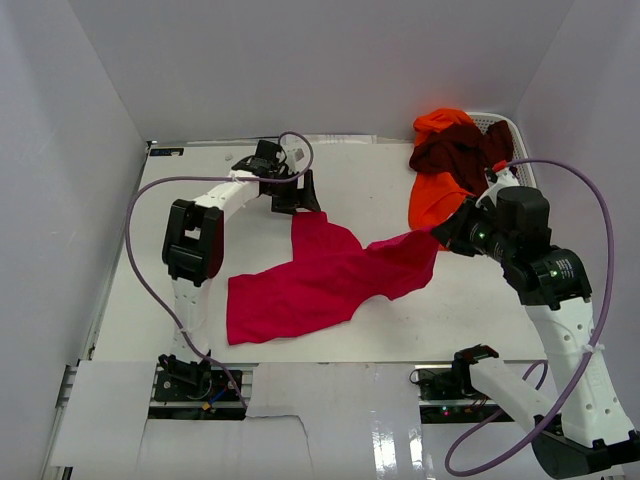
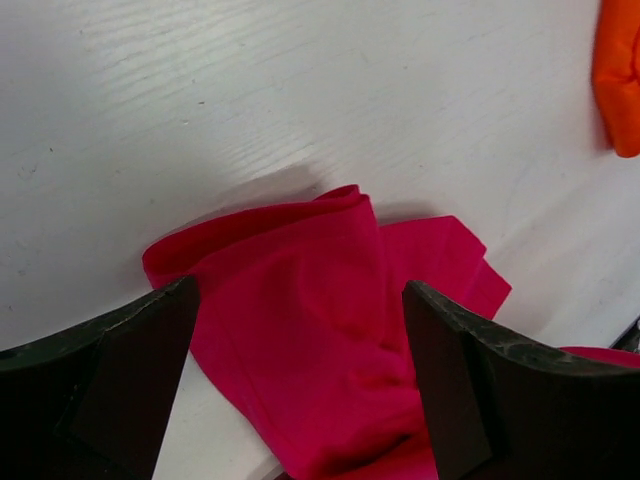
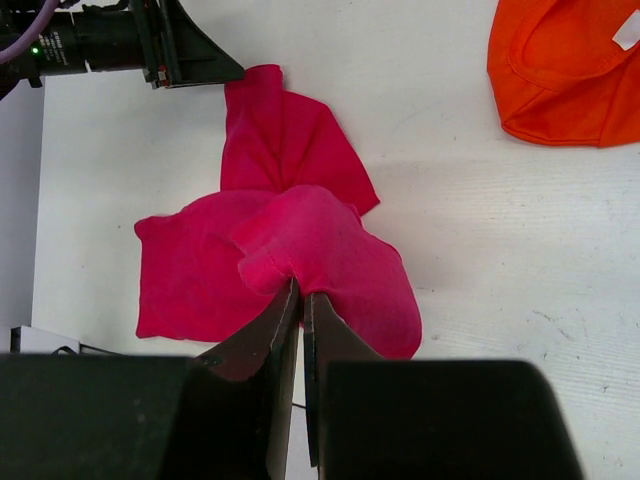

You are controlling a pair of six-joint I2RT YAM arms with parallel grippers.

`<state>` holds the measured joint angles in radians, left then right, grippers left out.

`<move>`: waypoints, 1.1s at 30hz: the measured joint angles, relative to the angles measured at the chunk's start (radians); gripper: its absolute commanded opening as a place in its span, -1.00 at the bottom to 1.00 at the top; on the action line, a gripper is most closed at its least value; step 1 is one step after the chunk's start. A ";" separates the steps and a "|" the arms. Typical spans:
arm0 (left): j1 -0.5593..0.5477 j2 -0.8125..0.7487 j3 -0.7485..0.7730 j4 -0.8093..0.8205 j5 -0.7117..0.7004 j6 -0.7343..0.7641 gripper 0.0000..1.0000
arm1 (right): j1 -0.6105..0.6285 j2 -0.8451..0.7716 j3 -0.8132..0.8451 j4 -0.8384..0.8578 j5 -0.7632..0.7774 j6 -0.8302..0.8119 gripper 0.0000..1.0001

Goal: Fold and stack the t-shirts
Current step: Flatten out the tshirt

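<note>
The crimson-red t-shirt (image 1: pixel 320 275) lies crumpled across the middle of the white surface (image 1: pixel 380 190), its widest part spread flat toward the near left and a narrow strip running off to the right. That right-hand end is drawn up off the surface into the right gripper (image 3: pixel 303 295), whose fingers are pressed together on a small fold of the red cloth; from its wrist camera the fabric bulges out just beyond the fingertips. At the far edge of the shirt, the left gripper (image 2: pixel 300 290) stands with its fingers spread wide over a bunched, folded corner of the same shirt. The cloth sits between the two fingers, but I cannot tell whether either finger touches it. Over at the far right, the orange t-shirt (image 1: pixel 432 195) spills down onto the surface in a heap, well apart from the red one's main body though near its lifted end. A small white label (image 3: pixel 627 32) shows at its neck. The dark maroon t-shirt (image 1: pixel 455 150) is draped on top of the orange one, with a bit more orange poking out above it. Both hang out of the white mesh basket (image 1: pixel 500 125) in the far right corner, of which only a sliver of rim shows.
</note>
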<state>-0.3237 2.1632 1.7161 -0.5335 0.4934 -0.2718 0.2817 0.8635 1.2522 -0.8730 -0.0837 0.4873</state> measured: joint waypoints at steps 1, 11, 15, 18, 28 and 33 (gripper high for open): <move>-0.003 0.009 0.005 -0.013 -0.008 0.002 0.84 | 0.000 0.000 -0.002 0.000 0.001 0.000 -0.85; -0.023 0.051 0.053 -0.119 -0.148 0.029 0.79 | 0.000 -0.002 -0.025 -0.009 0.003 0.000 -0.85; -0.033 0.081 0.081 -0.127 -0.188 0.031 0.55 | 0.000 -0.002 -0.026 -0.009 0.003 0.000 -0.85; -0.043 0.101 0.103 -0.137 -0.210 0.032 -0.05 | 0.000 -0.002 -0.027 -0.009 0.003 -0.001 -0.85; -0.056 0.158 0.190 -0.201 -0.257 0.018 -1.00 | -0.001 0.006 -0.031 -0.010 0.018 -0.008 -0.84; -0.013 0.089 0.167 -0.236 -0.317 -0.055 -1.00 | -0.018 0.093 0.018 -0.013 0.056 -0.042 -0.85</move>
<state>-0.3367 2.2520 1.8835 -0.7692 0.1768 -0.3271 0.2642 0.9565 1.2701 -0.8856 -0.0280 0.4450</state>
